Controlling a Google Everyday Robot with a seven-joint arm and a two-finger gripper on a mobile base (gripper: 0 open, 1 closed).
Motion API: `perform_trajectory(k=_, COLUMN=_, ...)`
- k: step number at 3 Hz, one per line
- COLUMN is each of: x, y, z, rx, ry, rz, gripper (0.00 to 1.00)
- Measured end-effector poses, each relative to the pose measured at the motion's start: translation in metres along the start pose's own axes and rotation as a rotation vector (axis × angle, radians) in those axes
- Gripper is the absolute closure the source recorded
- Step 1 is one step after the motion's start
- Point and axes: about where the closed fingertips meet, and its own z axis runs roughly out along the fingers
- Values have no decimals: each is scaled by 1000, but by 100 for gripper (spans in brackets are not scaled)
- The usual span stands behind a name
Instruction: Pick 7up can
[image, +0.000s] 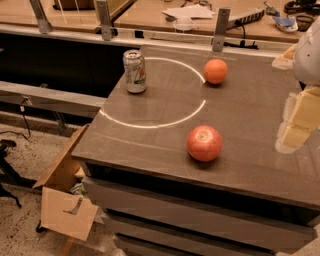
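The 7up can is a silver-white can with green and red marks. It stands upright near the back left corner of the grey table. My gripper is cream-coloured and hangs over the table's right side, far to the right of the can and apart from it. Nothing shows in the gripper.
An orange lies at the back middle of the table. A red apple lies near the front middle, between the can and the gripper. A cardboard box sits on the floor at the left. A railing and desks run behind.
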Motion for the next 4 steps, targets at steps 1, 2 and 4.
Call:
perform_trajectory(k=1, x=0, y=0, z=0, rx=0, ry=0, rz=0, gripper=0)
perform_trajectory(k=2, x=-4, y=-9, z=2, rx=12, ry=-66, rz=50, gripper=0)
perform_trajectory(k=4, x=-41, y=-78, z=28, rx=63, ry=-440, rz=257, gripper=0)
